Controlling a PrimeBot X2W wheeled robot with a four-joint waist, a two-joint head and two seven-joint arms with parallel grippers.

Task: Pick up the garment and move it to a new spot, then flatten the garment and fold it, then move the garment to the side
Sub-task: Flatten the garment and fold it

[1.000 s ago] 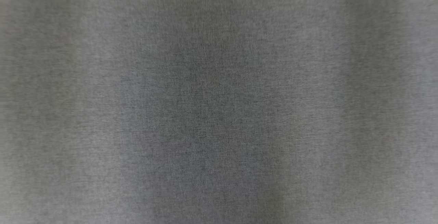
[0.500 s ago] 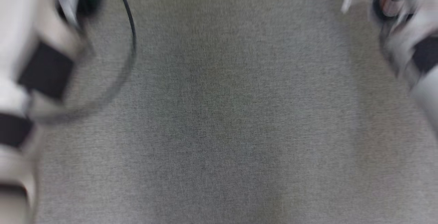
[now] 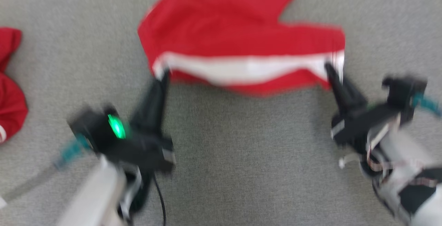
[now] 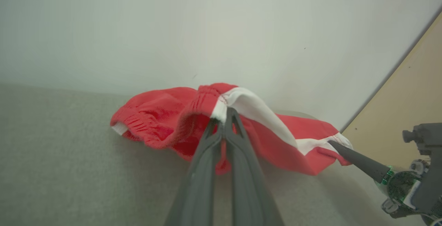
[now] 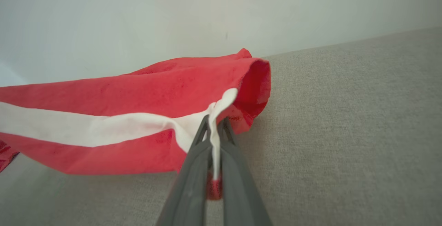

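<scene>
The red fabric garment with a broad white stripe (image 3: 238,32) hangs stretched between the two grippers above the grey woven surface (image 3: 241,157), towards that surface's far edge, where a pale wall (image 4: 207,29) rises behind it. The left gripper (image 3: 163,76) is closed on the striped hem at the garment's left corner, its dark fingers pinched narrow around the cloth in the left wrist view (image 4: 226,115). The right gripper (image 3: 329,69) is clamped the same way on the right corner, with white stripe cloth caught between its fingers (image 5: 214,122). The hem sags slightly between them. Another red cloth (image 3: 10,91) lies at the surface's left edge, well apart. The head view is blurred.
</scene>
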